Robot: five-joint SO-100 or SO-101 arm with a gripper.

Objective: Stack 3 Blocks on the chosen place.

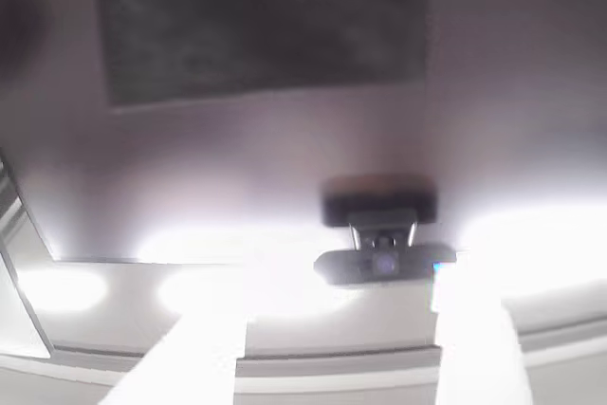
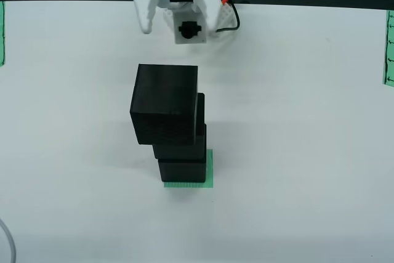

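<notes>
So the three black blocks (image 2: 166, 112) are seen stacked in one column in the view from above, with the bottom block sat on the green striped patch (image 2: 210, 170) near the middle of the white tabletop (image 2: 295, 152). A sliver of the patch is left showing along the right and front of the stack. The top block looks biggest since it's nearest the camera, and the column appears to lean toward the upper left of that view.

Well apart from the stack, at the top edge, the white gripper (image 2: 178, 20) is found with nothing held; its jaws look spread. Green strips (image 2: 389, 47) are seen at the tabletop's side edges.

In the blurry upward view, a dark panel (image 1: 266, 21) and a mounted camera (image 1: 379, 258) can be made out.
</notes>
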